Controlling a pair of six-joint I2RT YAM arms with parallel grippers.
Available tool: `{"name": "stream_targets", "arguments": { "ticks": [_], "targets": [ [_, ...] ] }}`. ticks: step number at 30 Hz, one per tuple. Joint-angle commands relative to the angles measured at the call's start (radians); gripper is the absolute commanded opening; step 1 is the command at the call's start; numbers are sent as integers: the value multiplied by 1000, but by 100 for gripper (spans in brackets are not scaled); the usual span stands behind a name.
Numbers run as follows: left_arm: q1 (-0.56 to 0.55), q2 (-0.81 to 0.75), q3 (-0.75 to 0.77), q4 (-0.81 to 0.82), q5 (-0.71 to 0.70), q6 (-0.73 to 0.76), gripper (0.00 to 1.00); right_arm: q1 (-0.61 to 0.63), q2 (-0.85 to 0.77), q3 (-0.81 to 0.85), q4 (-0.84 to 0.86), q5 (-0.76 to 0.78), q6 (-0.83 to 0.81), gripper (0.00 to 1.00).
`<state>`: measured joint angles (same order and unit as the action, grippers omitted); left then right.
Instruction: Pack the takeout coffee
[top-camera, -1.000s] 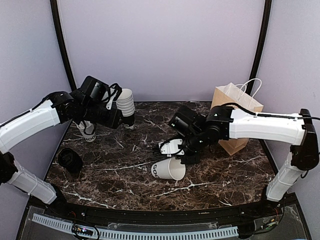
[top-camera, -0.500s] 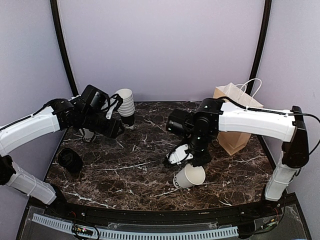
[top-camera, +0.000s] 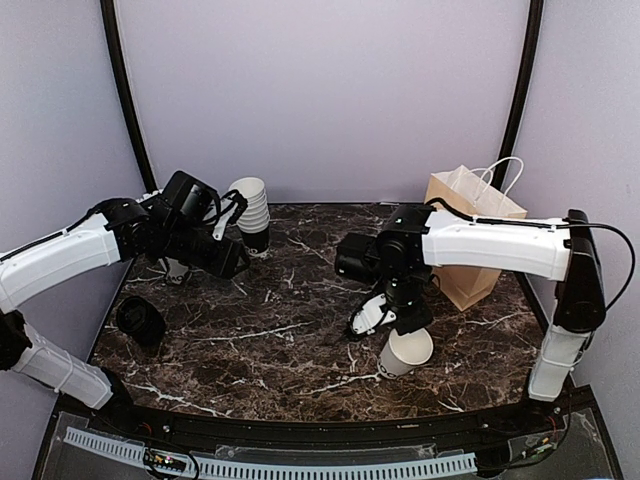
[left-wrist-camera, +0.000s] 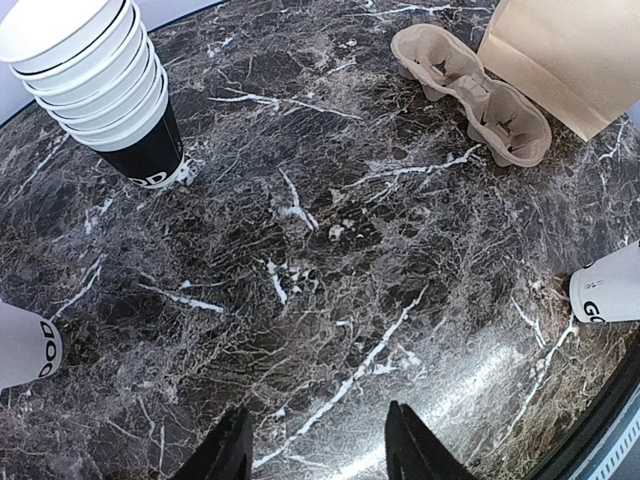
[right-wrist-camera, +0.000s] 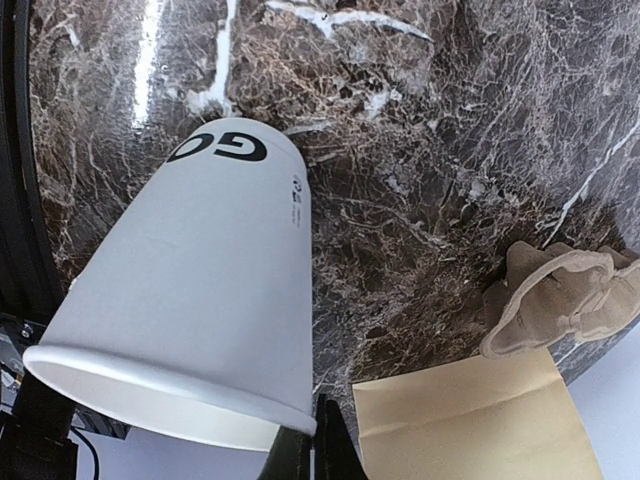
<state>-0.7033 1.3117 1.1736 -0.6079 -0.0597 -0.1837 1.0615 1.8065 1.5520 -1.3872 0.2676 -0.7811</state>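
The white paper cup, lidless and tilted, is at lower centre-right of the top view, its rim pinched by the right gripper. Behind it the cardboard carrier lies beside the brown paper bag, hidden from above by the right arm. The stacked cups stand at upper left. The left gripper is spread and empty above the marble table.

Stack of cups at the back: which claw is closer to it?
Left. The left claw hovers open just in front of the stack of cups. The right claw is across the table, pinching the rim of a lone white cup near the front edge.
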Motion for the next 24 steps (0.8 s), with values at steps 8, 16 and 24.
{"name": "stream_targets", "arguments": {
  "ticks": [8, 16, 24],
  "targets": [
    [-1, -4, -32, 29, 39, 4, 49, -12, 41, 62, 23, 19, 6, 24],
    [0, 15, 2, 28, 51, 19, 49, -26, 11, 120, 20, -24, -3, 34],
    [-90, 80, 107, 5, 160, -28, 46, -215, -138, 215, 32, -250, -46, 41]
  ]
}}
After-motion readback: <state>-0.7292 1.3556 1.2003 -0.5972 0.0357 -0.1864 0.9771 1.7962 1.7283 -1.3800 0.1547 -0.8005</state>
